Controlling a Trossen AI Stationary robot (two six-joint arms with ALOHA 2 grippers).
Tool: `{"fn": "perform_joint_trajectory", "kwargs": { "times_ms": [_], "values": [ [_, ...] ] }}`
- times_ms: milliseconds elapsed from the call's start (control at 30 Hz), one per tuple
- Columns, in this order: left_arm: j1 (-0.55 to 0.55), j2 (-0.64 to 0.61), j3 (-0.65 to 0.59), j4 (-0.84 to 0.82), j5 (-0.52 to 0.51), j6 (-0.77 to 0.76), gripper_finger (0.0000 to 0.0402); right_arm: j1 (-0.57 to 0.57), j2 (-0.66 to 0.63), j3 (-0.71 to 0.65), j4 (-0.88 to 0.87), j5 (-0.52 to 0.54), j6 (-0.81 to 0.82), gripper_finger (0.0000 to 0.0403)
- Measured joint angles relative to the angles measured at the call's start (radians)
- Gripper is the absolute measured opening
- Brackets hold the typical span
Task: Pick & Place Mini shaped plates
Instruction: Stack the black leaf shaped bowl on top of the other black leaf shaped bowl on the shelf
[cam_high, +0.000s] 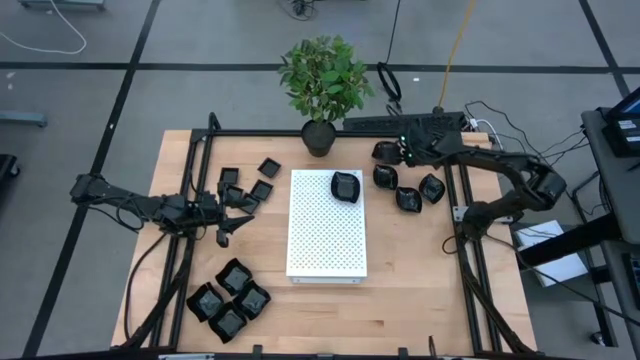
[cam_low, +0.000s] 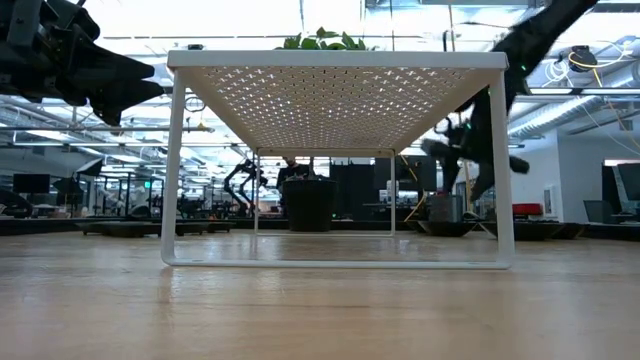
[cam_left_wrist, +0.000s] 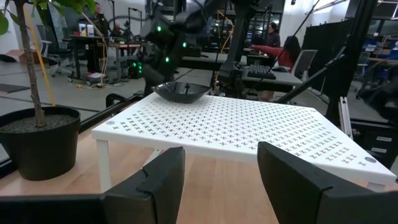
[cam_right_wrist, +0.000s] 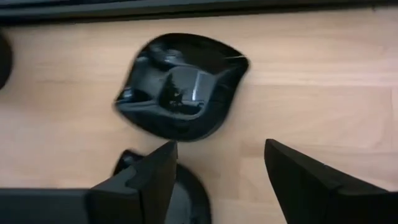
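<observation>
The white perforated board (cam_high: 326, 235) stands mid-table on its legs. One rounded black plate (cam_high: 346, 186) sits on its far right part and shows in the left wrist view (cam_left_wrist: 181, 92). Several rounded plates (cam_high: 408, 198) lie on the table right of the board. Small square plates (cam_high: 245, 185) lie to its left, and wavy-edged ones (cam_high: 230, 298) at the near left. My right gripper (cam_right_wrist: 217, 162) hangs open over a rounded plate (cam_right_wrist: 180, 84), touching nothing. My left gripper (cam_left_wrist: 221, 171) is open and empty, left of the board (cam_left_wrist: 249, 127).
A potted plant (cam_high: 323, 85) stands at the table's far edge behind the board; its black pot (cam_left_wrist: 38, 142) shows in the left wrist view. A second rounded plate (cam_right_wrist: 183, 190) lies just under my right fingers. Bare wood lies near the board's near side (cam_high: 400, 300). People sit in the room beyond.
</observation>
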Motion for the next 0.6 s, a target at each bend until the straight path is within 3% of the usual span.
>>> {"fn": "perform_joint_trajectory", "kwargs": {
  "times_ms": [333,600],
  "values": [
    [0.0,0.0,0.0,0.0,0.0,0.0,0.0207,-0.068,0.0,-0.085,0.194,-0.05,-0.002,0.022],
    [0.0,0.0,0.0,0.0,0.0,0.0,0.0207,-0.069,0.03,-0.085,0.208,-0.047,0.006,0.022]
  ]
}}
